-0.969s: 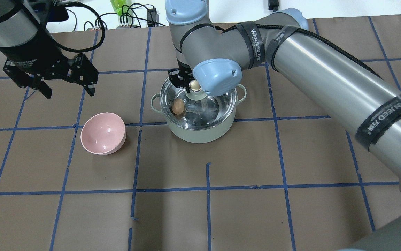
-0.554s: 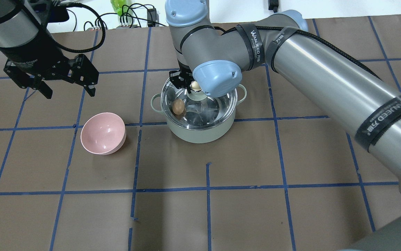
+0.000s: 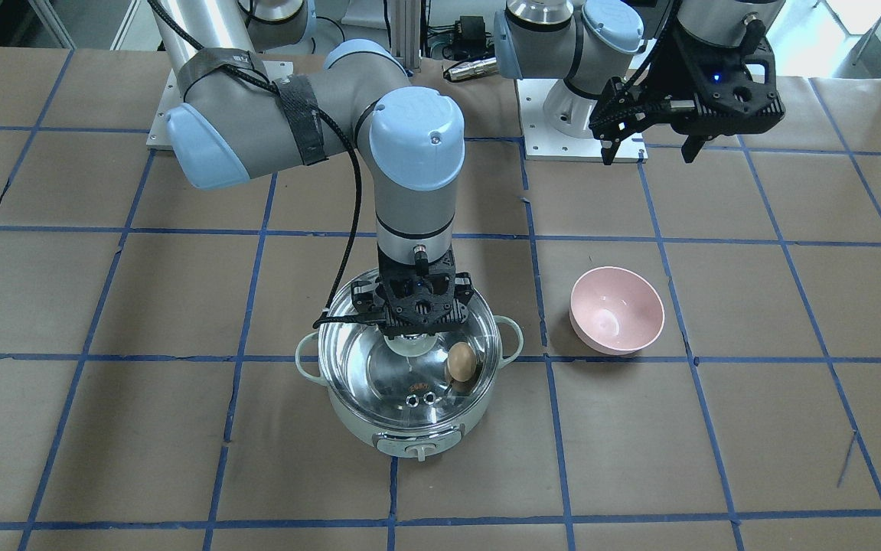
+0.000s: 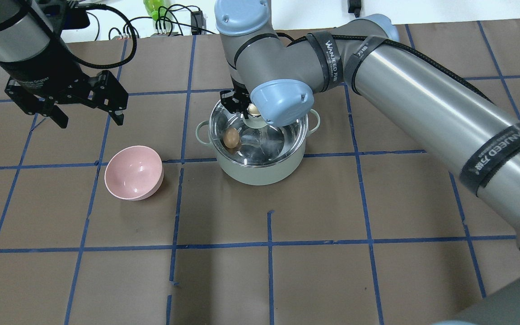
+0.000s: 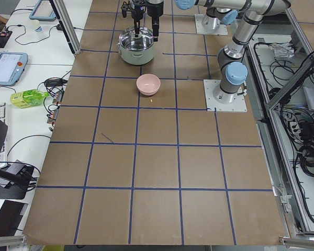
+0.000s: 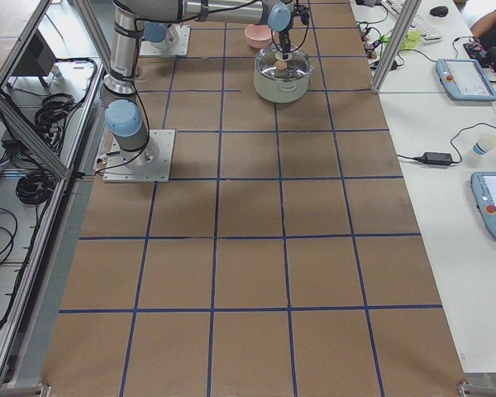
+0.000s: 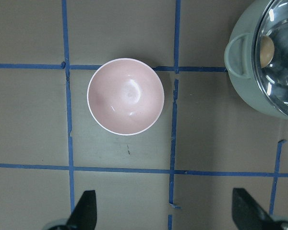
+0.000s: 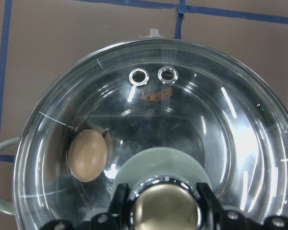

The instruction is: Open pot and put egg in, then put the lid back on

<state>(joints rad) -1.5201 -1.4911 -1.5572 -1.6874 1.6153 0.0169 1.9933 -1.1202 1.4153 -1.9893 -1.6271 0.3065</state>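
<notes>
The mint-green pot (image 4: 260, 174) stands mid-table with the tan egg (image 4: 230, 137) inside, on its left side. The clear glass lid (image 4: 278, 140) lies across the pot's rim. My right gripper (image 4: 253, 110) points straight down over the pot and is shut on the lid's metal-topped knob. In the right wrist view its fingers (image 8: 119, 201) flank the knob (image 8: 163, 211), and the egg (image 8: 88, 155) and both vent rings show through the lid (image 8: 230, 120). My left gripper (image 4: 90, 122) hangs open and empty, high at the left, behind the pink bowl.
A pink bowl (image 4: 134, 172) sits empty to the left of the pot, also in the left wrist view (image 7: 126, 96). My right arm stretches across the right half of the table. Cables and a green bottle (image 4: 153, 9) lie past the far edge.
My right gripper and the lid's knob have shifted very slightly to the right and down, settling the lid on the pot. The left arm, egg and bowl have not moved.
</notes>
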